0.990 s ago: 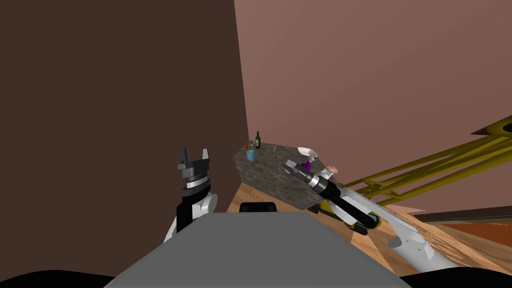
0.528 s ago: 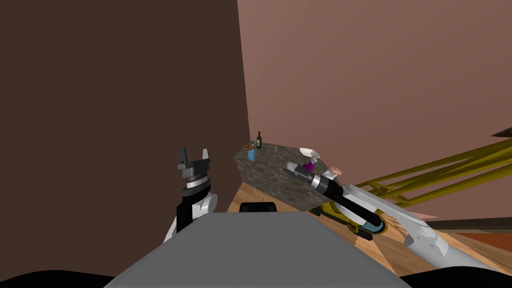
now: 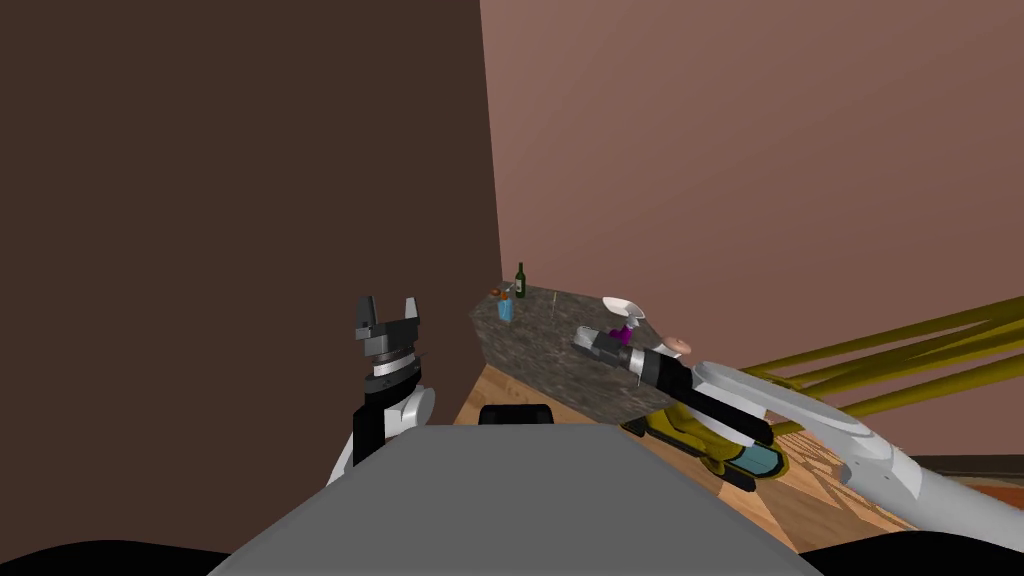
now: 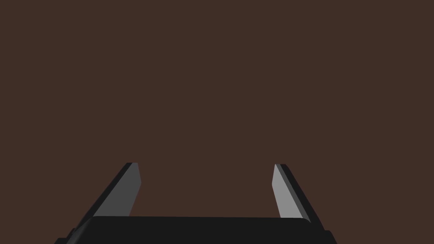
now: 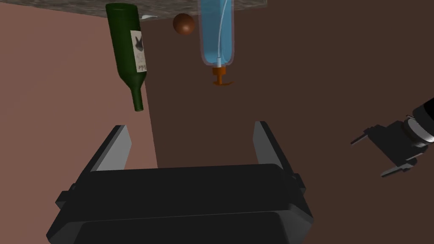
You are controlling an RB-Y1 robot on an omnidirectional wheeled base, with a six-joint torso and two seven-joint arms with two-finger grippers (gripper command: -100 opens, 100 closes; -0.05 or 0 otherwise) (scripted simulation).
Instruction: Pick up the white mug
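Head view: bottle [image 3: 520,281] beyond right pincer [image 3: 579,338]

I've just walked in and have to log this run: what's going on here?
The robot's right arm is stretched out over a dark speckled table in the corner of the room. Its right gripper is open and empty, pointing toward a green bottle, a blue pump bottle and a small brown ball. A white cup, probably the mug, stands close beside that arm, not yet grasped. The left gripper is open, raised by the dark wall.
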